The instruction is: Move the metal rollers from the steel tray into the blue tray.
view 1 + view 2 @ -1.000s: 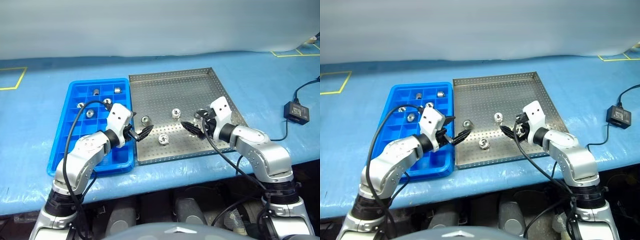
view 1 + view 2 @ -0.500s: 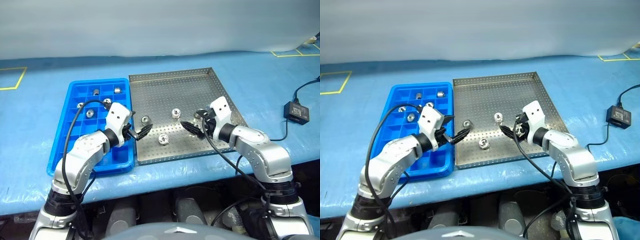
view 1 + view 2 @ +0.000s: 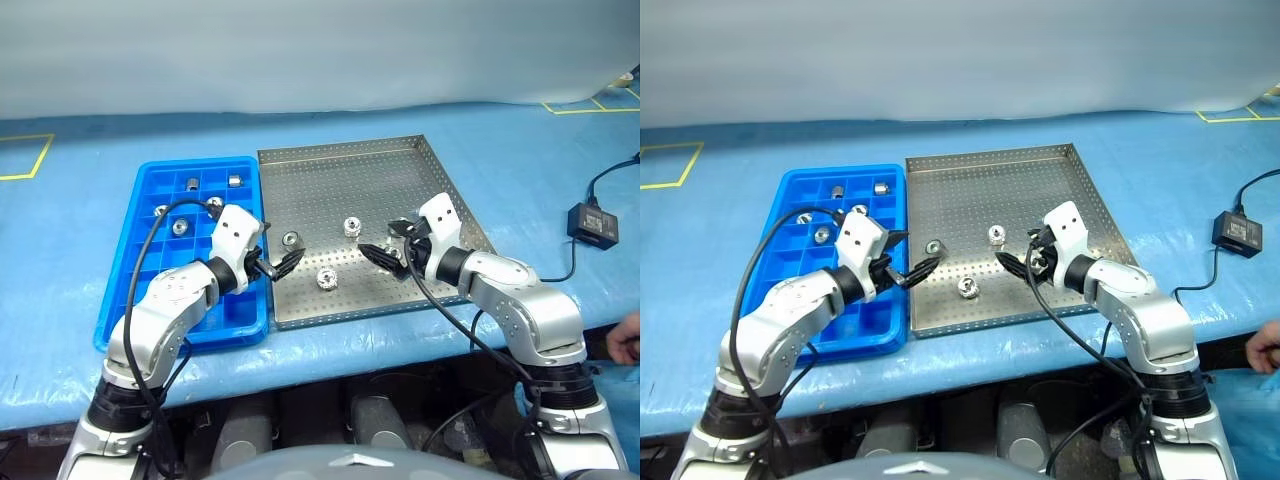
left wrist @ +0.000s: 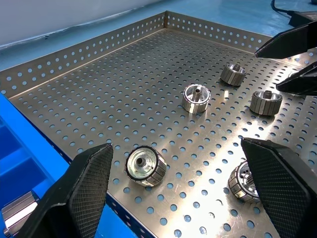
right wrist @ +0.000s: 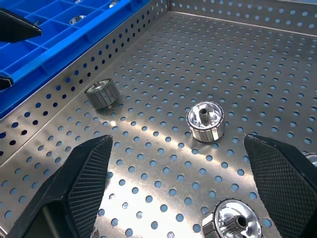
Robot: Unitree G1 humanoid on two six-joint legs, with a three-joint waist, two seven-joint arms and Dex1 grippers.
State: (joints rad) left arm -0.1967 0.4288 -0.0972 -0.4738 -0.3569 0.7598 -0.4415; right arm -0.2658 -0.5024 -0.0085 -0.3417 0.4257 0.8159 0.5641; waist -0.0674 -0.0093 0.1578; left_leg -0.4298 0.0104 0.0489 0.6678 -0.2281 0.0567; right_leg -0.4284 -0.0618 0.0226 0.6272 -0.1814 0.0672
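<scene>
Fingers of both the left gripper and right gripper gape wide and empty, metal rollers lying just ahead on the steel tray, presumably ready to pick for the blue tray.

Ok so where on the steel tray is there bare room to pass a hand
The far half of the steel tray up to its back rim is bare. The near half is crowded: metal rollers lie between the open left gripper and right gripper.
</scene>
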